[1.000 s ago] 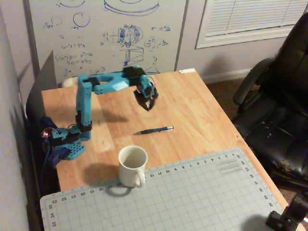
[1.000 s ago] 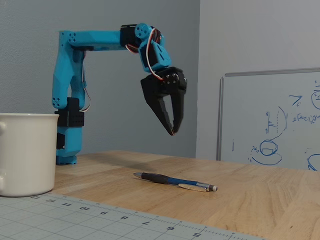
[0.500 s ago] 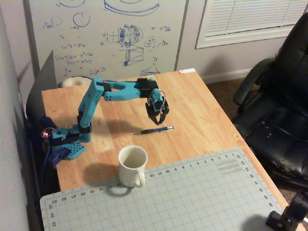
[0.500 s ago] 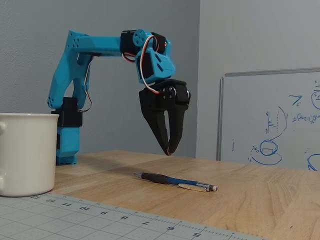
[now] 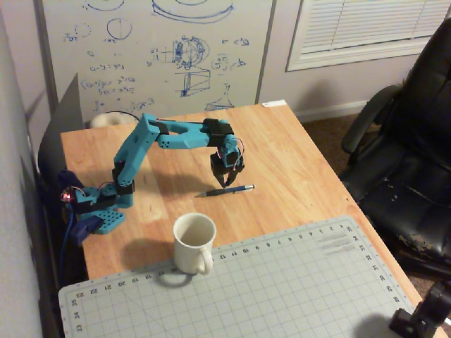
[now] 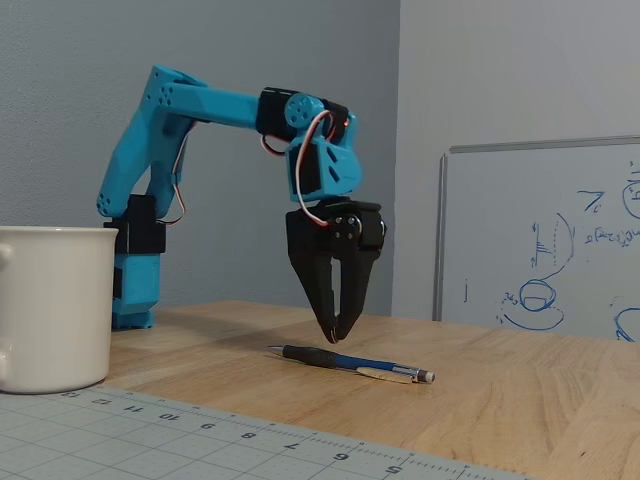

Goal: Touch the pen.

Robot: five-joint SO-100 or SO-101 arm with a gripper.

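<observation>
The pen [image 6: 348, 362] lies flat on the wooden worktop [image 6: 520, 400], in the overhead view running roughly from 8 to 2 o'clock, its silvery end toward 2 o'clock. It sits at about 1 o'clock from the white mug [image 5: 193, 243] and just beyond the far edge of the grey cutting mat [image 5: 282, 289].

The pincer [image 6: 334, 338] hangs point-down over the pen's darker half. In the fixed view its black fingers [image 6: 318, 290] converge to tips that are nearly together, leaving only a narrow slit, and it holds nothing. The tips appear to float just above the pen, not yet resting on it, though the fixed view alone cannot settle whether they are directly over the barrel or slightly behind it.

Risks from here, as I judge them:
- The pen is thin and round, so a push that lands off-centre could roll it sideways toward 5 or 11 o'clock, and the tips would meet bare wood instead.
- A descent that is too firm could jam the tips into the worktop and strain the wrist.
- Contact near one end might pivot the pen rather than simply touching it.
- If the depth is misread, the tips may come down behind the barrel and miss altogether.
</observation>
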